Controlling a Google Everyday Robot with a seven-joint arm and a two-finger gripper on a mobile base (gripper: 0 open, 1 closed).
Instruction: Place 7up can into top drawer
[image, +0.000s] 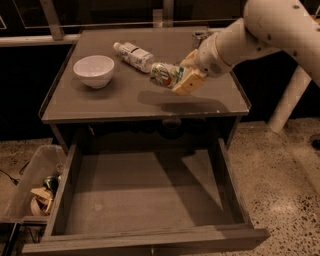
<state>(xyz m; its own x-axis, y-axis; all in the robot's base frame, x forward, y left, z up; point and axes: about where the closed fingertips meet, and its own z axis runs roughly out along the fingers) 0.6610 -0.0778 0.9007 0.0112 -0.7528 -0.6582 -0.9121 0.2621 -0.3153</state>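
Note:
The 7up can (164, 74), white and green, is held on its side in my gripper (180, 80), lifted a little above the grey table top (120, 97). The tan fingers (189, 82) are shut around the can's right end. My white arm (260, 30) comes in from the upper right. The top drawer (145, 195) is pulled fully open below the table's front edge; its flat bottom is bare. The can hangs over the table's middle, behind the drawer.
A white bowl (93, 70) sits on the table's left. A clear plastic bottle with white label (132, 55) lies just behind the can. A grey bin (35, 185) with scraps stands on the floor left of the drawer. The speckled floor lies to the right.

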